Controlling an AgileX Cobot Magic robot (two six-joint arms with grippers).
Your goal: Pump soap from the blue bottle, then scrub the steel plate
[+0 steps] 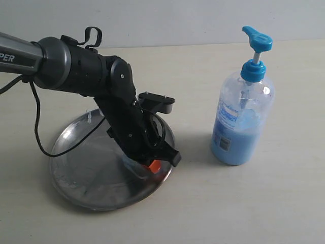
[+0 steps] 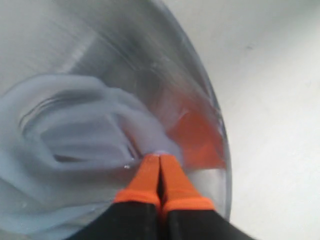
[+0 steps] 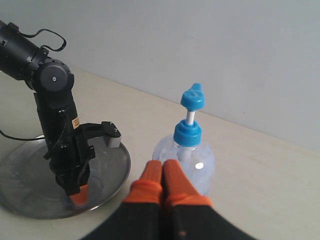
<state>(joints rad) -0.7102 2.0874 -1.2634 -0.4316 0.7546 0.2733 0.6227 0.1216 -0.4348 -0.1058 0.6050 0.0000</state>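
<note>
The steel plate (image 1: 76, 152) lies on the table at the left, and light blue soap (image 2: 75, 125) is smeared in swirls across its inside. My left gripper (image 1: 154, 165) is shut with nothing between its orange fingertips (image 2: 150, 175), which press down on the plate near its right rim. The blue bottle (image 1: 242, 119) stands upright to the right of the plate, pump head raised. My right gripper (image 3: 162, 167) is shut and empty, hanging above the table on the near side of the bottle (image 3: 186, 160); it does not show in the exterior view.
The left arm (image 1: 91, 71) reaches in from the upper left, and its black cable (image 1: 38, 132) hangs over the plate's far-left rim. The pale tabletop (image 1: 254, 203) runs to a light wall at the back.
</note>
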